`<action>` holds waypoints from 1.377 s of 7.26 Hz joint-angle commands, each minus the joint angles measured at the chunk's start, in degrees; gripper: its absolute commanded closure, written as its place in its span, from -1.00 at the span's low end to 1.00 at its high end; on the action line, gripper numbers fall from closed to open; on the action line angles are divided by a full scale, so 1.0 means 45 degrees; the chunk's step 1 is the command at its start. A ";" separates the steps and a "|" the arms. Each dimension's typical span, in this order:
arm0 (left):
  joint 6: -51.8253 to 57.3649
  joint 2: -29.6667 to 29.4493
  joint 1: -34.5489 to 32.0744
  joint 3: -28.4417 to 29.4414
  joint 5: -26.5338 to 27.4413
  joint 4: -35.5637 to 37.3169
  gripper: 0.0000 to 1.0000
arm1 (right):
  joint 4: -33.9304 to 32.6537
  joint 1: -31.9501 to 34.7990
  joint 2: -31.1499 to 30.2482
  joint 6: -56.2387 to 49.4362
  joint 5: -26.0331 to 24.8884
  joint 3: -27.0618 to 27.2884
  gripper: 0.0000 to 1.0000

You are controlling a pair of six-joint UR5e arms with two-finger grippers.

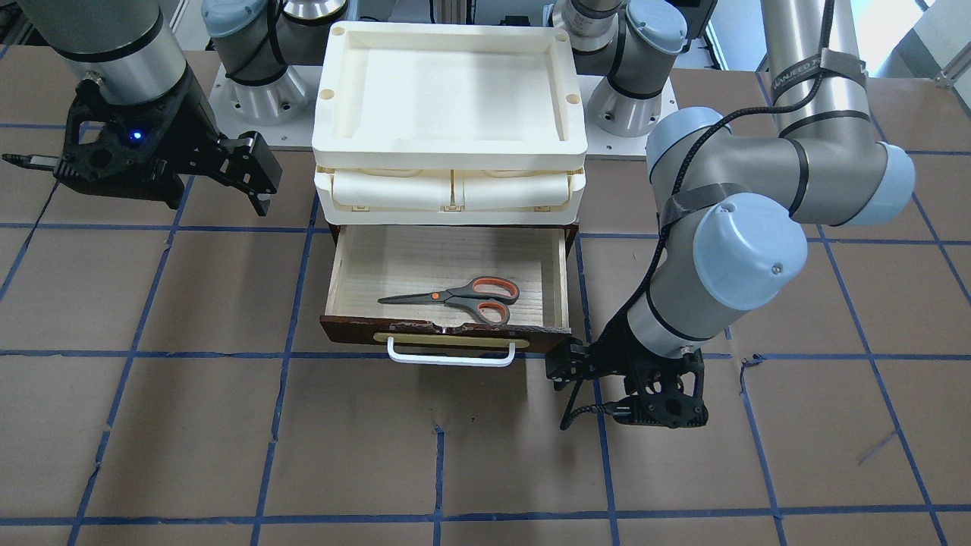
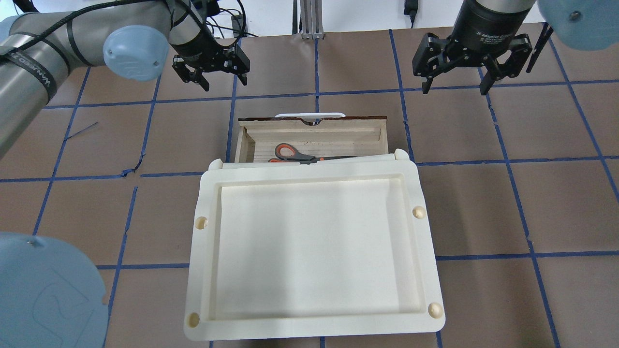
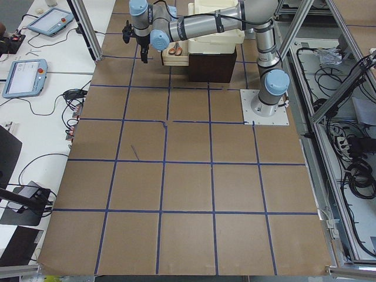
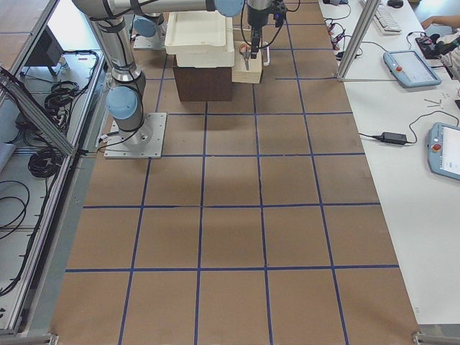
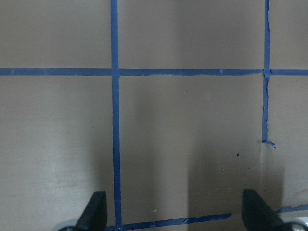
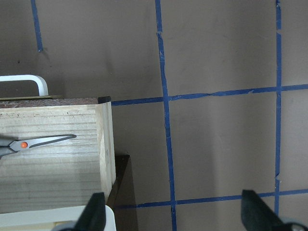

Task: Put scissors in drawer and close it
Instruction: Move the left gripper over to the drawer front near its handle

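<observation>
Scissors (image 1: 463, 297) lie in the open drawer (image 1: 425, 262); left gripper (image 2: 222, 82) and right gripper (image 2: 454, 89) gape wide, empty.

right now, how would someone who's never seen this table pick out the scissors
Find the stack of cream plastic trays at the middle of the table; beneath it a pale-wood drawer stands pulled open. The scissors lie flat on its floor near the dark front, the only thing inside, marked by orange-and-grey loop handles.
</observation>
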 commanded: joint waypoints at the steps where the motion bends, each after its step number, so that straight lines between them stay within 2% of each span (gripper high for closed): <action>1: -0.0133 0.0120 -0.0292 -0.0057 -0.0002 -0.1498 -1.00 | 0.0000 0.0000 -0.0030 -0.0113 -0.0066 0.0172 -1.00; 3: -0.0192 0.0141 -0.0352 -0.0057 -0.0002 -0.2131 -1.00 | -0.0019 0.0000 -0.0050 -0.0346 -0.0066 0.0231 -1.00; 8: 0.0022 0.0180 -0.0333 -0.0115 0.0057 -0.1780 -1.00 | -0.0058 -0.0020 -0.0030 -0.0698 -0.0085 0.0231 -1.00; 10: -0.0035 0.0238 -0.0352 -0.0756 0.0057 -0.1741 -1.00 | -0.0097 -0.0020 -0.0011 -0.0699 -0.0086 0.0251 -1.00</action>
